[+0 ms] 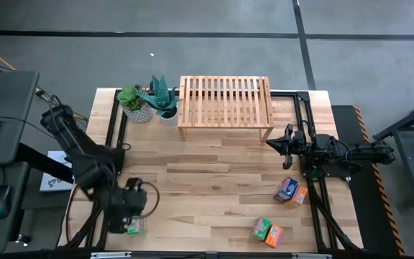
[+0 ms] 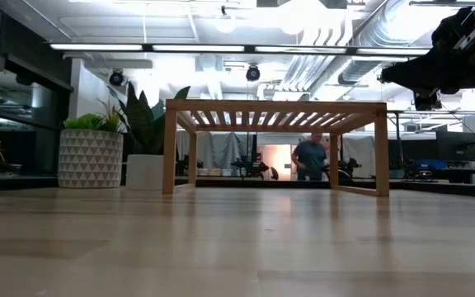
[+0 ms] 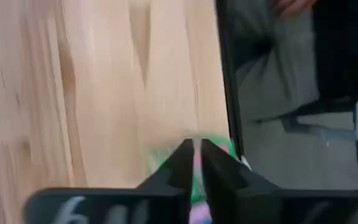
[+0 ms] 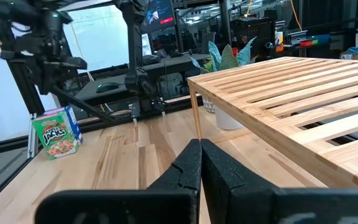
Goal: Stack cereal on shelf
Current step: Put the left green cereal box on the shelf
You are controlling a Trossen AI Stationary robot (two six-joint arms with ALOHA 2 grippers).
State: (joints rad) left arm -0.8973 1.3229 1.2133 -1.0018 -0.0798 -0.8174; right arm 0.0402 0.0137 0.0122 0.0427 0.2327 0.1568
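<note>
At the surface's [image 1: 214,183] front-left corner, the left pincer [image 1: 136,212] hangs over a green box [image 1: 136,226] that stands at the very edge. In the left wrist view its fingers [image 3: 178,163] are drawn close with only a thin gap, the box showing just past their tips; whether they touch it cannot be told. The right wrist view shows that same box upright, apart from the arm above it.

Along the back edge, two potted plants [image 1: 148,102] stand just left of the shelf [image 1: 225,106], which sits at the middle of that edge with nothing on its slats.

Near the front edge, right of centre, a green box [image 1: 261,229] and an orange box [image 1: 274,234] lie touching side by side. Farther right and a little back, near the right edge, a blue box [image 1: 287,188] and an orange box [image 1: 299,194] lie together the same way.

The right pincer [image 1: 273,144] waits just off the shelf's front-right corner, its fingers [image 4: 188,163] pressed together on nothing.

In the low view a person [image 2: 309,157] stands in the room beyond the shelf.
</note>
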